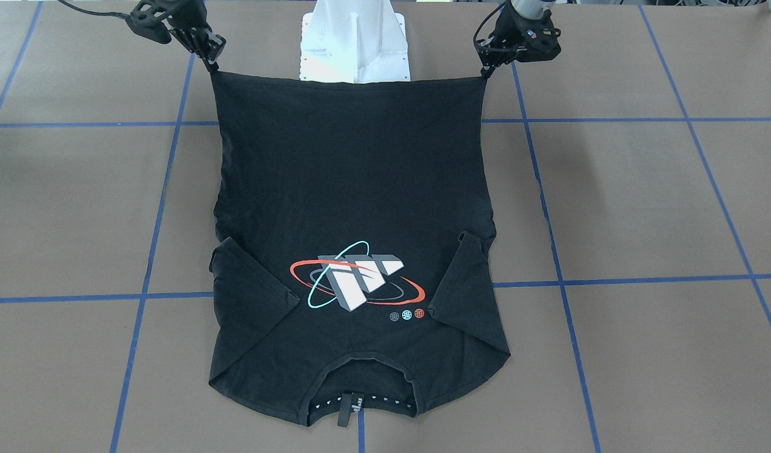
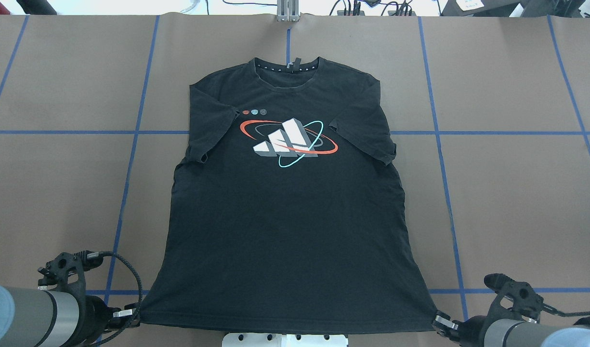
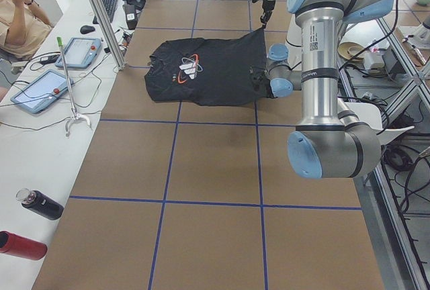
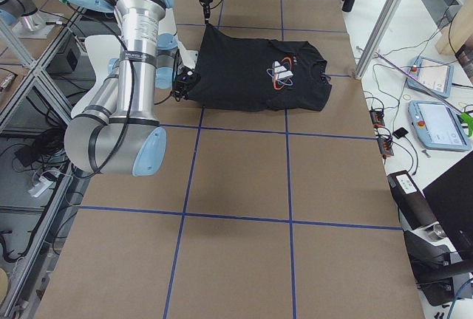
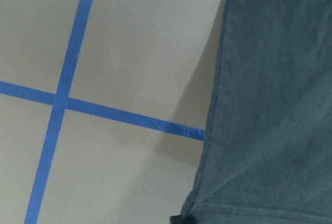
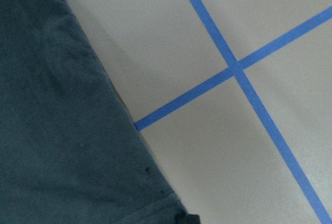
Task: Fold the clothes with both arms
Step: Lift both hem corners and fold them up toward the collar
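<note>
We see the black t-shirt (image 2: 285, 226) spread out with its hem end lifted off the counter (image 2: 516, 193), print (image 2: 289, 137) up, collar away from the robot. Our left gripper (image 1: 484, 70) and right gripper (image 1: 213, 65) each pinch a hem corner, stretching the hem taut.

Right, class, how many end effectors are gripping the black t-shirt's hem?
2. The left end effector pinches one hem corner of the t-shirt, the right end effector the other. None hidden.

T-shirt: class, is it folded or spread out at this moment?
Spread. The t-shirt lies full length with its graphic facing up, and no fold crosses it.
</note>
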Available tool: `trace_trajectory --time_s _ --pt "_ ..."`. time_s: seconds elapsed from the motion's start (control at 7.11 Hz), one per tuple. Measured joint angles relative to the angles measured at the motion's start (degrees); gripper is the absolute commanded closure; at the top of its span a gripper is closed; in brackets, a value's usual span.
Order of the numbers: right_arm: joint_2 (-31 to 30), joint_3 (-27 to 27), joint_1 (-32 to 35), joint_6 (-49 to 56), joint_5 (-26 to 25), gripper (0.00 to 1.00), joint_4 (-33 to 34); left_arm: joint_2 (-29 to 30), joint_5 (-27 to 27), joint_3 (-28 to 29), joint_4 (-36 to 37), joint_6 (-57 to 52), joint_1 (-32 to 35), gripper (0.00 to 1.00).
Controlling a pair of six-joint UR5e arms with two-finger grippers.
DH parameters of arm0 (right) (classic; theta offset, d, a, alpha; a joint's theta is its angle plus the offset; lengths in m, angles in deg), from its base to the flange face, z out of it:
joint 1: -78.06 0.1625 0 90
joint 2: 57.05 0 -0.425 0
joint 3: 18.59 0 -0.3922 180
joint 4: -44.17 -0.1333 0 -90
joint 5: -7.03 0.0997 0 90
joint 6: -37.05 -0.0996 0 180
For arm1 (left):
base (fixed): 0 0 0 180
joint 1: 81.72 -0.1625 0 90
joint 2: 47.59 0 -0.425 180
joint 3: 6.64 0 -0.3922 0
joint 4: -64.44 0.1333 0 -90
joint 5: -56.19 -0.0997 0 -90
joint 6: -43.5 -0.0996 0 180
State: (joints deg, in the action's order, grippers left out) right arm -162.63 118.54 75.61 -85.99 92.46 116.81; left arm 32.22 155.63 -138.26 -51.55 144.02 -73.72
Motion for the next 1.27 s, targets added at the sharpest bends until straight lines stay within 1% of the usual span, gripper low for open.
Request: trace_trajectory --time_s 0.14,0.28,0.42,0.56,0.7,0.84,0.98,1.13,1.27 --pt "-0.5 1.2 1.5 0.0 1.9 1.0 0.0 -0.1 2.0 -1.7 0.0 0.0 0.8 1.0" --pt "-0.3 1.8 5.7 0.2 5.9 1.0 0.0 0.3 4.6 -3.1 0.0 -0.2 2.6 1.0" --pt "0.9 1.5 11.8 0.6 12.1 1.0 0.0 1.3 7.4 -3.7 0.1 -1.3 6.0 1.0" --pt "3.6 0.1 17.9 1.8 17.7 1.0 1.0 3.5 10.1 -3.1 0.7 -3.6 11.2 1.0" --pt "9.3 -2.3 24.2 4.6 21.9 1.0 5.2 7.1 13.1 -1.4 2.5 -5.9 17.6 1.0" --pt "18.0 -5.6 30.5 8.8 25.6 1.0 13.4 10.8 15.2 1.5 4.2 -9.4 23.0 1.0" --pt "26.5 -9.3 35.6 13.7 28.2 1.0 21.7 14.3 16.1 5.3 5.1 -15.0 27.5 1.0" --pt "31.5 -12.9 39.1 17.9 29.1 1.0 26.3 17.0 16.5 9.1 5.5 -20.2 31.7 1.0" --pt "33.9 -16.3 41.9 21.7 29.4 1.0 28.0 18.8 16.6 12.2 5.6 -24.4 35.0 1.0"
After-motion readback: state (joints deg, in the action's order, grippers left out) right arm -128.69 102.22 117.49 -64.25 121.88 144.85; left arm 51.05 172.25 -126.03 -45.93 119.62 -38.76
